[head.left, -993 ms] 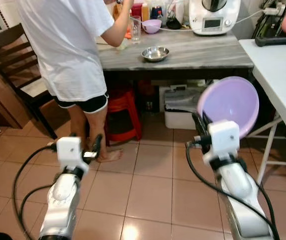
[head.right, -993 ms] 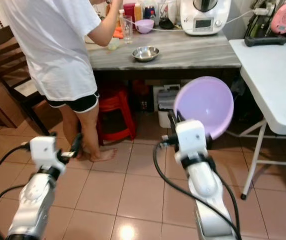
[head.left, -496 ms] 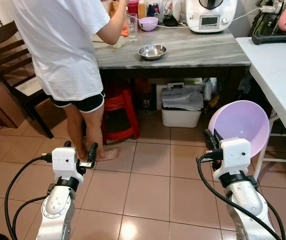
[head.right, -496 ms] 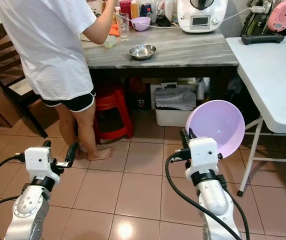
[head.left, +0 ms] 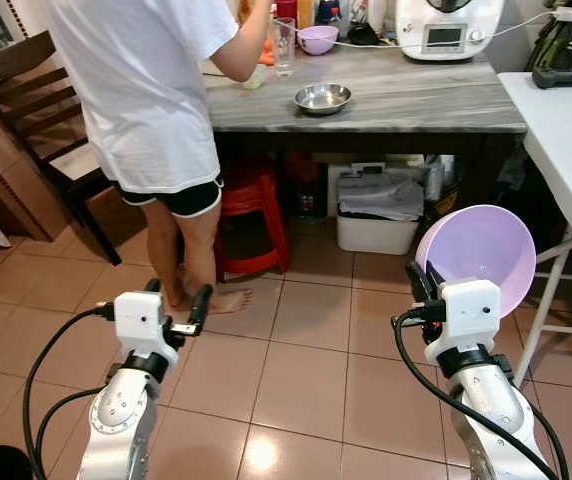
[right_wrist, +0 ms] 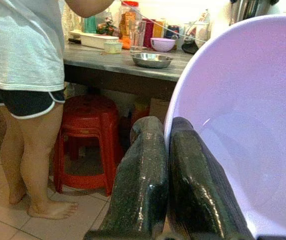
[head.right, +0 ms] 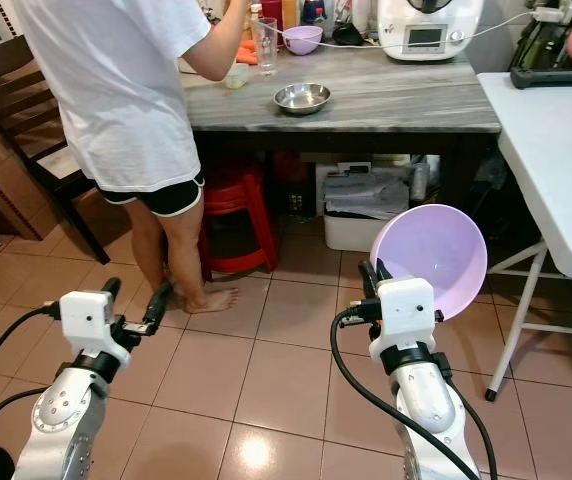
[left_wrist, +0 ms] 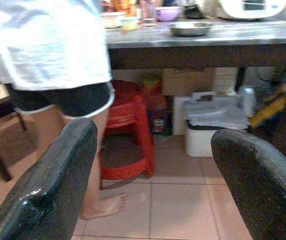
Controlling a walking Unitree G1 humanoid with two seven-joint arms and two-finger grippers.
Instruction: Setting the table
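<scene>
Lowered since a second ago, my right gripper point(right_wrist: 167, 200) pinches the rim of a smooth, round lilac plastic bowl point(head.left: 481, 258); my left gripper point(left_wrist: 148, 175) gapes wide, empty.

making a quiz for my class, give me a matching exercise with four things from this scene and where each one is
Things:
1. lilac bowl
2. steel bowl
3. red stool
4. white bin

Places:
A. on the grey counter
B. under the counter, beside the person's legs
C. clamped by its rim in the right tool
D. under the counter, right of the stool

Pairs: 1-C, 2-A, 3-B, 4-D
</scene>
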